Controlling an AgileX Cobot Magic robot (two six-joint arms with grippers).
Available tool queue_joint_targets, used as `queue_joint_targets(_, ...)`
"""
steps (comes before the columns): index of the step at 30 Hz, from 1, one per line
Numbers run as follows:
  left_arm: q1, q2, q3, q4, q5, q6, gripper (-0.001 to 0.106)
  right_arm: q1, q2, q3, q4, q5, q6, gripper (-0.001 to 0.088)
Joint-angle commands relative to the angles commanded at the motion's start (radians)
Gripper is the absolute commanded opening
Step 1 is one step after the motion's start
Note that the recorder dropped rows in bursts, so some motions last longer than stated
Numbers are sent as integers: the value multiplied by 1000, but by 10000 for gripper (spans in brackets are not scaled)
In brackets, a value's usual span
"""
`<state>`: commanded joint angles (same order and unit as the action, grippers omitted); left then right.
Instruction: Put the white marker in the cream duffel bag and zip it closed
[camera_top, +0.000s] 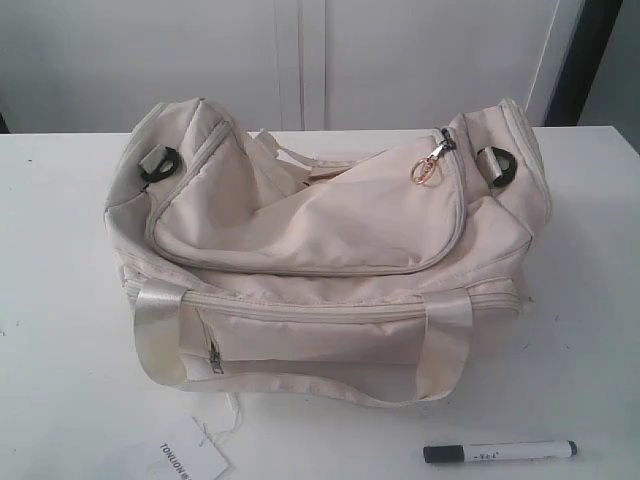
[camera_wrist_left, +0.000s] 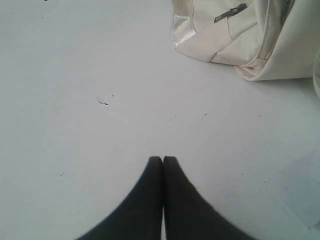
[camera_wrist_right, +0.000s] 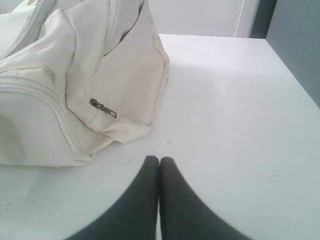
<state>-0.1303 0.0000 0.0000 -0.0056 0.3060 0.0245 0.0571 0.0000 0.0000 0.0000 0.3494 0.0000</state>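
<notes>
The cream duffel bag sits in the middle of the white table, its curved top zipper run round to the gold ring pull at the right end. The white marker with its black cap lies flat near the table's front edge, in front of the bag's right part. Neither arm shows in the exterior view. My left gripper is shut with nothing in it, high over bare table, the bag's corner some way off. My right gripper is shut and empty too, close to the bag's end.
A white paper hang tag on a string lies in front of the bag at the table's front edge. The bag's shiny strap handle droops over its front. A pale wall stands behind the table.
</notes>
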Motion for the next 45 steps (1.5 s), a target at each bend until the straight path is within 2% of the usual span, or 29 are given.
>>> queue_joint_targets(41, 0, 0, 0, 0, 0, 0, 0, 0, 0, 0, 0, -21, 0, 0)
queue_joint_targets(45, 0, 0, 0, 0, 0, 0, 0, 0, 0, -23, 0, -40, 0, 0)
